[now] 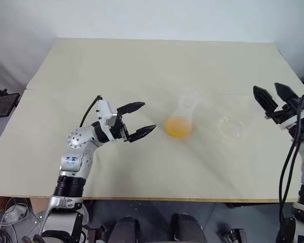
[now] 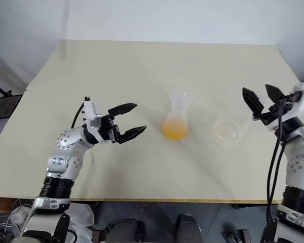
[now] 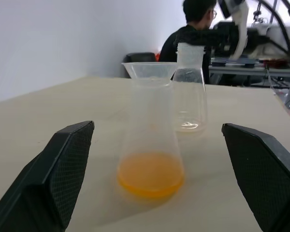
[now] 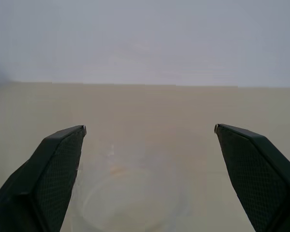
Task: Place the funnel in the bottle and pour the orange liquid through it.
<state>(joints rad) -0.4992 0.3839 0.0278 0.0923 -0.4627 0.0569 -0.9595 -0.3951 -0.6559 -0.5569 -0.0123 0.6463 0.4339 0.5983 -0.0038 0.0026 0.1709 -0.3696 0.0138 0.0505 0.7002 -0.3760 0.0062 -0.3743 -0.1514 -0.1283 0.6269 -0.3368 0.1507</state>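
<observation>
The clear bottle (image 1: 185,115) stands upright near the middle of the table. The funnel (image 3: 150,70) sits in its neck. The orange liquid (image 1: 177,126) lies as a shallow layer in the bottle's base, also plain in the left wrist view (image 3: 151,176). My left gripper (image 1: 149,116) is open just left of the bottle, pointing at it and not touching it. My right gripper (image 1: 266,87) is open at the right edge, a little beyond an empty clear flask (image 1: 229,129). Nothing is between its fingers (image 4: 53,164).
The empty clear flask (image 3: 189,96) stands to the right of the bottle, a short gap apart. The beige table (image 1: 142,66) reaches well beyond both. A person (image 3: 193,29) sits past the table's right side, as the left wrist view shows, beside benches with equipment.
</observation>
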